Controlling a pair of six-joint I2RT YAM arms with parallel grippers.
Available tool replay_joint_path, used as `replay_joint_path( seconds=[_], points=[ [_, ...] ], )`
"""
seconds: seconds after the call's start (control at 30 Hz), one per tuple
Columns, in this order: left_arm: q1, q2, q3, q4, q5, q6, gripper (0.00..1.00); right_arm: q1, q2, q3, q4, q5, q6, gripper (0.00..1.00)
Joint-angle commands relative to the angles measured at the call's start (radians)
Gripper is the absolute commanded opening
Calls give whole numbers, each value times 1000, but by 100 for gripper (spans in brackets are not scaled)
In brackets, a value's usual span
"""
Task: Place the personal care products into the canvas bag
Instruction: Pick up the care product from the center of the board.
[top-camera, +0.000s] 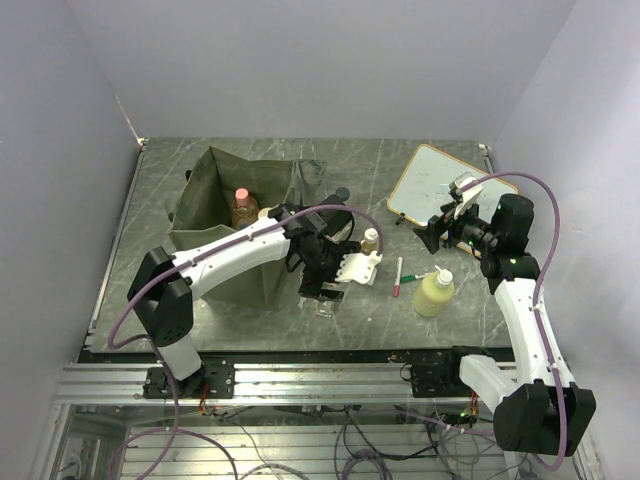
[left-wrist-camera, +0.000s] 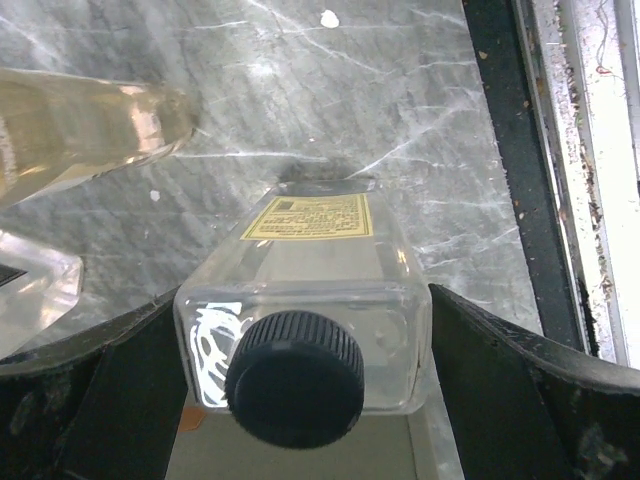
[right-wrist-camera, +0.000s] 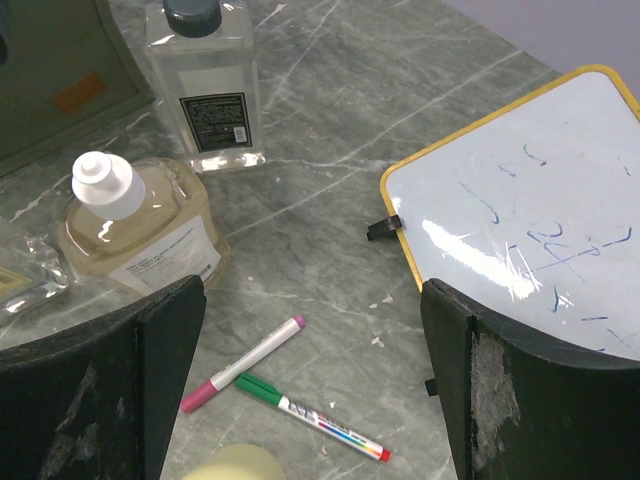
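Observation:
The olive canvas bag (top-camera: 215, 195) stands at the back left, with an amber pink-capped bottle (top-camera: 243, 205) inside. My left gripper (top-camera: 322, 288) is just right of the bag, and its fingers are open around a clear square bottle with a dark cap (left-wrist-camera: 300, 330). A pale bottle (left-wrist-camera: 80, 130) lies beyond it. My right gripper (top-camera: 437, 232) is open and empty above the markers. Below it are an amber white-capped bottle (right-wrist-camera: 140, 225), a clear dark-capped bottle (right-wrist-camera: 205, 80) and a pale yellow bottle (top-camera: 435, 292).
A yellow-framed whiteboard (top-camera: 445, 178) lies at the back right and also shows in the right wrist view (right-wrist-camera: 520, 200). A pink marker (right-wrist-camera: 245, 362) and a green marker (right-wrist-camera: 310, 418) lie between the bottles and the board. The table's front rail (left-wrist-camera: 520, 170) runs along the near edge.

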Motion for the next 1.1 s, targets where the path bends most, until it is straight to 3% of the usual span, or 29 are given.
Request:
replay_joint_path(
  seconds=[0.0, 0.27, 0.37, 0.63, 0.9, 1.07],
  points=[
    [16, 5, 19, -18, 93, 7, 100, -8, -18, -8, 7, -11, -13, 89],
    [28, -55, -39, 63, 112, -53, 82, -8, -12, -8, 5, -10, -14, 89],
    [29, -85, -63, 82, 109, -67, 66, -9, -8, -8, 6, -10, -14, 89],
    [30, -164, 14, -31, 174, -34, 10, -9, -12, -9, 5, -4, -19, 89],
    [29, -165, 292, -267, 140, -17, 7, -8, -8, -12, 7, -1, -23, 89],
    [29, -201, 466, -310, 73, -83, 7, -10, -8, -13, 8, 7, -23, 89]
  ],
)
